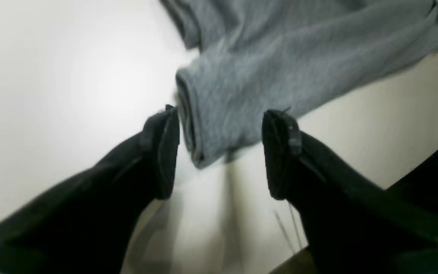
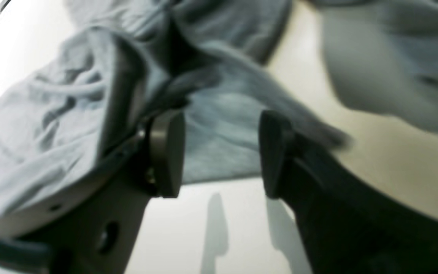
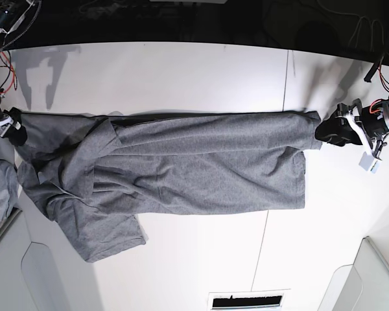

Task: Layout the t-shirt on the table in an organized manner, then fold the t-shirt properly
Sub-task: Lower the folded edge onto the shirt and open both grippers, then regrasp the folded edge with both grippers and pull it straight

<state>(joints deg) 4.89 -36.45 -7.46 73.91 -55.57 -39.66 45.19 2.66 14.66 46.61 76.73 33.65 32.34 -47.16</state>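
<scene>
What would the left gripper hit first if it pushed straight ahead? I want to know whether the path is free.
The left gripper stands open, and the rolled edge of the t-shirt lies right ahead between its fingers. It would likely meet that cloth first; depth is unclear.

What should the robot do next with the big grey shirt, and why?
Probably lift both arms away and then smooth the bunched end. The t-shirt lies stretched long across the table, and both the left gripper and right gripper stand open with nothing pinched. The end by the right gripper is crumpled and folded over, so it likely needs flattening before folding.
</scene>
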